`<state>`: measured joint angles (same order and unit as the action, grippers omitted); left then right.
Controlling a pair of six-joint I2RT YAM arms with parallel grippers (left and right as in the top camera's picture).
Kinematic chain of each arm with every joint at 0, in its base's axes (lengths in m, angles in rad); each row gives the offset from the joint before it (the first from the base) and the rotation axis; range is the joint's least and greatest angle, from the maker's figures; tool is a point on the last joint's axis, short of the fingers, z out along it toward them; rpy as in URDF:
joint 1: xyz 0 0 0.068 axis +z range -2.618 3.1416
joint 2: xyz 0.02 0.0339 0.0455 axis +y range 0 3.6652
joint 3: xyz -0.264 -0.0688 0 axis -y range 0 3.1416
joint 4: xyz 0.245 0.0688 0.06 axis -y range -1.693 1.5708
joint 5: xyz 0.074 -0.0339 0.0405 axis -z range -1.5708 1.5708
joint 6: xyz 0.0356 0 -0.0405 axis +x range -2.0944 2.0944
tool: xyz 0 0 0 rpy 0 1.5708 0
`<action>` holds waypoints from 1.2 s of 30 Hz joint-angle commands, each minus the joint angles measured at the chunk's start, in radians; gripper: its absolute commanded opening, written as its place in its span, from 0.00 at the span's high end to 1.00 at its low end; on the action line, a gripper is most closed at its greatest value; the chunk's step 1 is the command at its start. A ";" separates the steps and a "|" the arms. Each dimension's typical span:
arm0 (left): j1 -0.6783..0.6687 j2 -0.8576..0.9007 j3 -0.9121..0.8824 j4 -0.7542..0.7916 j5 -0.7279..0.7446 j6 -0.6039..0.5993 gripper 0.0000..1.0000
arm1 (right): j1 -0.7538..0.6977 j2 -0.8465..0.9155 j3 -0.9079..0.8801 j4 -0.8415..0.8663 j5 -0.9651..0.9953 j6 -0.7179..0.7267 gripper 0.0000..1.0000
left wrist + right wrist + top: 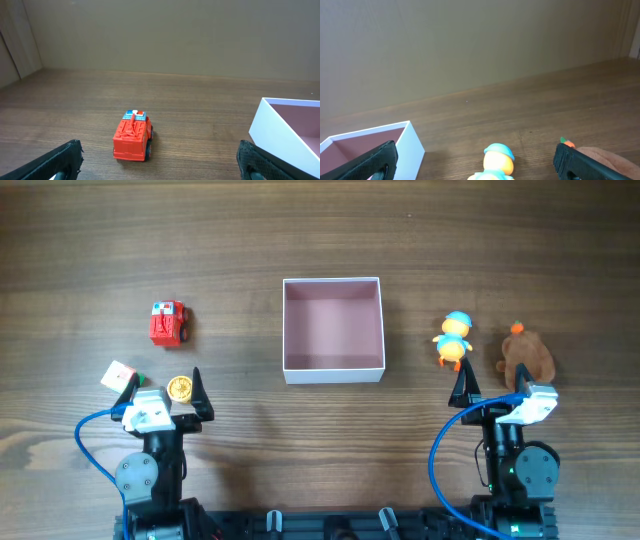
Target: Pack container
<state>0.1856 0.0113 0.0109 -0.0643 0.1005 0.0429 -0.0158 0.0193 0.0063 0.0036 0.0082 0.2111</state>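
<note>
The container (333,366), a square white box with a pink inside, sits mid-table and holds nothing; it also shows in the left wrist view (280,135) and the right wrist view (412,142). A red toy truck (169,323) (132,136) stands left of it. A yellow duck with a blue cap (454,339) (496,161) and a brown plush (527,354) (615,159) lie right of it. My left gripper (167,387) (160,172) is open, short of the truck. My right gripper (492,383) (476,172) is open just before the duck.
A small white cube with coloured patches (118,375) and a round yellow toy (180,388) lie at the left gripper's fingers. A wooden back wall shows in both wrist views.
</note>
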 commanded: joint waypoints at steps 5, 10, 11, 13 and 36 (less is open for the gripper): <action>0.003 -0.005 -0.005 0.003 0.011 -0.005 0.00 | 0.002 -0.005 -0.001 0.005 0.002 0.001 0.00; 0.003 -0.005 -0.005 0.000 0.011 -0.005 0.00 | 0.002 -0.005 -0.001 0.005 -0.003 0.002 0.00; 0.003 -0.005 -0.005 0.001 0.011 -0.005 0.00 | 0.002 -0.005 -0.001 0.006 -0.012 0.007 0.00; 0.003 -0.005 -0.005 0.001 0.012 -0.005 0.00 | 0.002 -0.005 -0.001 0.006 -0.017 0.051 0.00; 0.003 0.153 0.196 0.050 0.072 -0.422 0.00 | 0.002 0.274 0.309 -0.223 -0.121 0.099 0.00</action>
<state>0.1856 0.0849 0.1158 0.0063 0.1558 -0.3504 -0.0158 0.1974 0.2119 -0.2012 -0.0814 0.3389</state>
